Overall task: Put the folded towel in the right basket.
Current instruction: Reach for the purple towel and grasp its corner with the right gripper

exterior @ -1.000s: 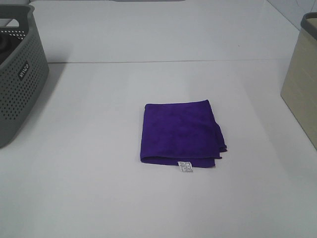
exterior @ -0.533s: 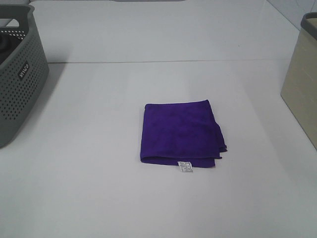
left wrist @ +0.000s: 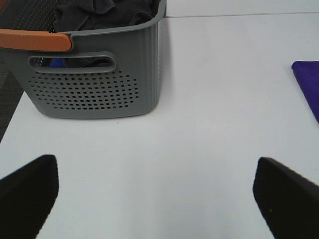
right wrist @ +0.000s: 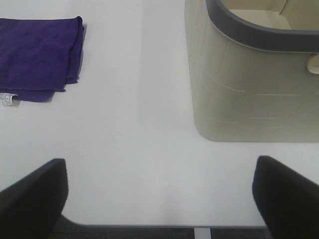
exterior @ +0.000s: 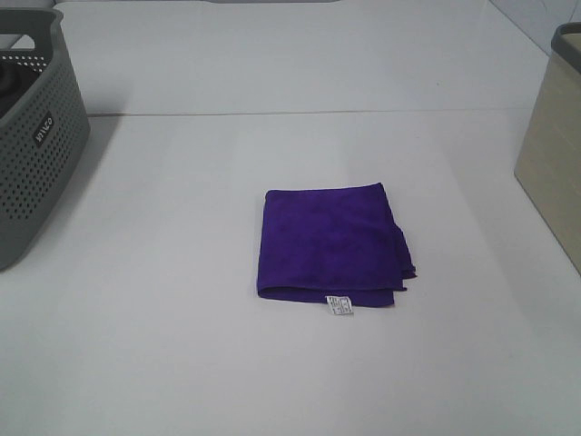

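Note:
A purple folded towel (exterior: 329, 248) lies flat on the white table, a small white label at its near edge. It also shows in the right wrist view (right wrist: 37, 57) and, as a corner, in the left wrist view (left wrist: 308, 84). The right basket (exterior: 554, 145) is beige with a grey rim and stands at the table's right edge; the right wrist view (right wrist: 249, 74) shows it close by. My left gripper (left wrist: 157, 199) and right gripper (right wrist: 159, 199) are both open and empty, near the table's front edge. Neither arm shows in the exterior high view.
A grey perforated basket (exterior: 36, 136) stands at the far left, holding dark cloth (left wrist: 99, 12), with an orange handle (left wrist: 32, 40). The white table (exterior: 182, 345) is bare between the towel and both baskets.

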### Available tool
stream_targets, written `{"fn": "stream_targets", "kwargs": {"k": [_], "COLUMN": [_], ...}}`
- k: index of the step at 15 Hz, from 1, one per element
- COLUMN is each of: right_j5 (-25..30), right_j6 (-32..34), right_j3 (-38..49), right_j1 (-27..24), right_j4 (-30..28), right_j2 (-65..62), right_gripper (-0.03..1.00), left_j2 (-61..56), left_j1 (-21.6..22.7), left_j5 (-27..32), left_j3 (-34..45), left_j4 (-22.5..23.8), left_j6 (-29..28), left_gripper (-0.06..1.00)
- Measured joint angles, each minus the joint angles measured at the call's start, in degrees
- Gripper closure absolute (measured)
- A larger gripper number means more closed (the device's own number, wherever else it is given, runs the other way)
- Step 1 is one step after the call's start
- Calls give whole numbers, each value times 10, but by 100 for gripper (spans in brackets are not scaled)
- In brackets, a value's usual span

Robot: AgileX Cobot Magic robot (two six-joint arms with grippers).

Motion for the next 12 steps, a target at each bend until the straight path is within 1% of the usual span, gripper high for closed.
{"fn": "stream_targets", "kwargs": {"k": [9, 12], "right_j5": [0, 0], "right_j6": [-2, -2], "right_j3": [0, 0], "right_j1": [0, 0], "right_j4": [-2, -2], "right_j2": [0, 0], "right_gripper": [0, 0], "left_j2": [0, 0], "left_j1": [0, 0], "left_j5": [0, 0], "left_j3": [0, 0], "left_j4": [0, -15], "left_j6": [1, 2], "left_gripper": [-5, -5]}}
